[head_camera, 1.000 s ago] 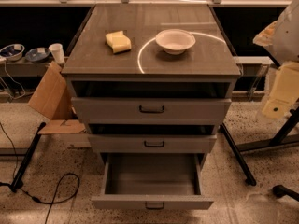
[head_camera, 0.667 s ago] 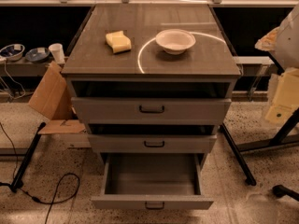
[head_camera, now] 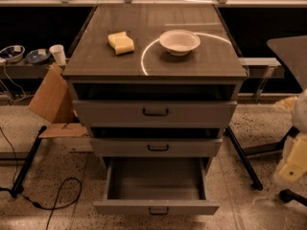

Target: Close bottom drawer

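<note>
The bottom drawer [head_camera: 156,207] of the grey cabinet stands pulled far out, low in the camera view. Its narrow front panel carries a small dark bar handle [head_camera: 158,210], and its plain grey inside [head_camera: 154,178] holds nothing. The middle drawer [head_camera: 157,147] and top drawer [head_camera: 154,112] above it each stand out a little, with a dark gap over each. My gripper [head_camera: 293,159] is a pale, blurred shape at the right edge, to the right of the cabinet at about the height of the lower drawers and apart from them.
A yellow sponge [head_camera: 121,42] and a white bowl [head_camera: 179,41] sit on the cabinet top. Cardboard [head_camera: 50,99] leans at the left, with a black cable [head_camera: 57,195] on the floor. A black slanted leg [head_camera: 244,157] runs between the cabinet and my arm.
My arm has dropped from the upper right of the view to low at the right edge. The drawers have not moved.
</note>
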You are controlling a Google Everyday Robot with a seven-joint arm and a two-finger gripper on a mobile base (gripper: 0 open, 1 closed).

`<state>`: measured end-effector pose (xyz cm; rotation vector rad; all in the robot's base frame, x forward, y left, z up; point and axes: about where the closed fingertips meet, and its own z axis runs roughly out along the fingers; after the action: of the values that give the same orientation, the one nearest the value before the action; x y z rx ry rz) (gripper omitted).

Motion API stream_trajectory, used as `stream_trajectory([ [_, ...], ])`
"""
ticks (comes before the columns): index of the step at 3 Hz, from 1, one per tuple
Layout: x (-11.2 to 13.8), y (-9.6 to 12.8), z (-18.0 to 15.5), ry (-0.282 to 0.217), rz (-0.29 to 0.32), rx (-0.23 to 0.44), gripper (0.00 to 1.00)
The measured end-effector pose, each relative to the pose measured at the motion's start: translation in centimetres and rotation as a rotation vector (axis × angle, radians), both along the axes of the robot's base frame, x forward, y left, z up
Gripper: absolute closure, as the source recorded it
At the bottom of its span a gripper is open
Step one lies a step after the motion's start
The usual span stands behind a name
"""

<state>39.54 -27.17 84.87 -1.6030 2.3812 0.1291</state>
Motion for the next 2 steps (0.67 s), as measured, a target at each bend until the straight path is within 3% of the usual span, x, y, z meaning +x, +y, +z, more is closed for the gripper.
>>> stream_trajectory([
  [2, -6.5, -6.4, -17.7, 0.286, -0.299, 0.13, 0.0],
])
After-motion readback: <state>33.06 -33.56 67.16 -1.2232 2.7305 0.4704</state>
